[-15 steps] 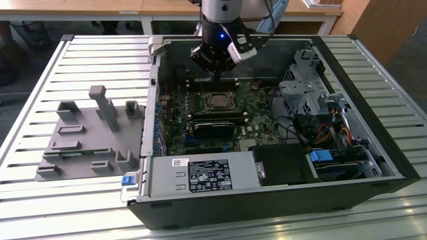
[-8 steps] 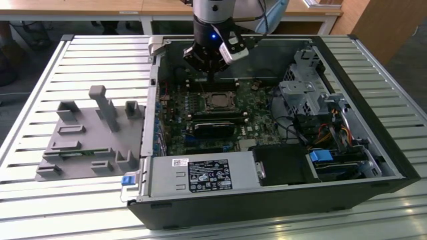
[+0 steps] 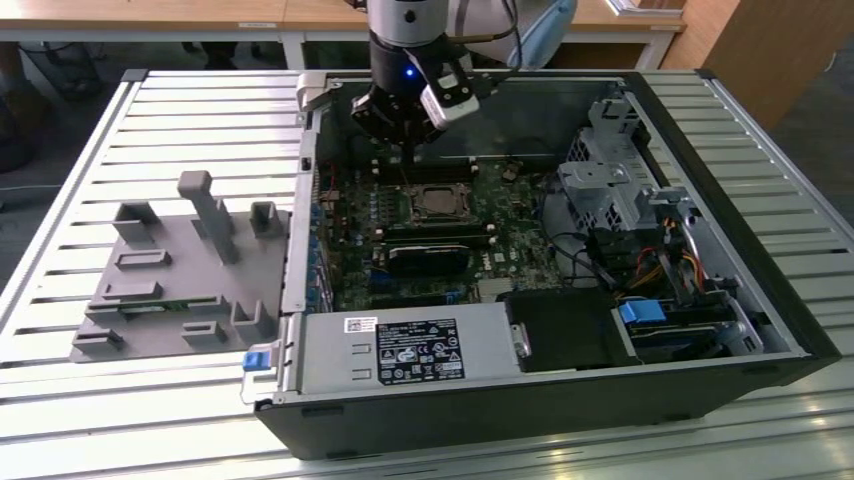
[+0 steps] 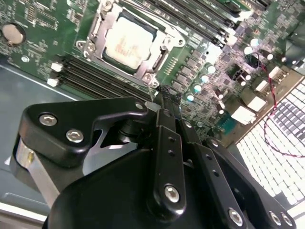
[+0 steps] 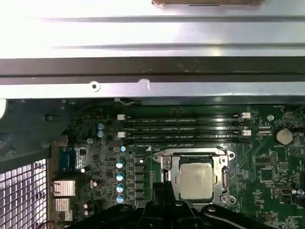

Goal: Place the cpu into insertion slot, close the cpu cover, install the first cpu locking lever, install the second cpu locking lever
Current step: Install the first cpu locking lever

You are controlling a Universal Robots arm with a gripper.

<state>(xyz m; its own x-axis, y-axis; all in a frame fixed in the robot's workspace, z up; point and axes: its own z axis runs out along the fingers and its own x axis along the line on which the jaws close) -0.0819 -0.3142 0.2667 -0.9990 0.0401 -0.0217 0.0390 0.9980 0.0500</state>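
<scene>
The cpu (image 5: pixel 194 180) (image 4: pixel 128 43) (image 3: pixel 434 203), a dull silver square, lies flat in the insertion slot (image 4: pixel 159 58) on the green motherboard. The cpu cover (image 5: pixel 224 164) (image 4: pixel 95 33), a silver frame, is down around the chip's edges. Thin metal levers run along the frame's sides; I cannot tell whether they are latched. My gripper (image 4: pixel 165 93) (image 5: pixel 161 188) (image 3: pixel 403 150) hangs just above the board, beside the socket between it and the memory slots. Its black fingers are shut together on nothing.
Long black memory slots (image 5: pixel 183 129) (image 4: pixel 109 81) lie beside the socket. The open computer case has a metal wall (image 5: pixel 152 86), a black cooler (image 3: pixel 427 250), a power supply (image 3: pixel 407 350) and a drive cage (image 3: pixel 607 190). A grey fixture (image 3: pixel 174 270) stands at the exterior view's left.
</scene>
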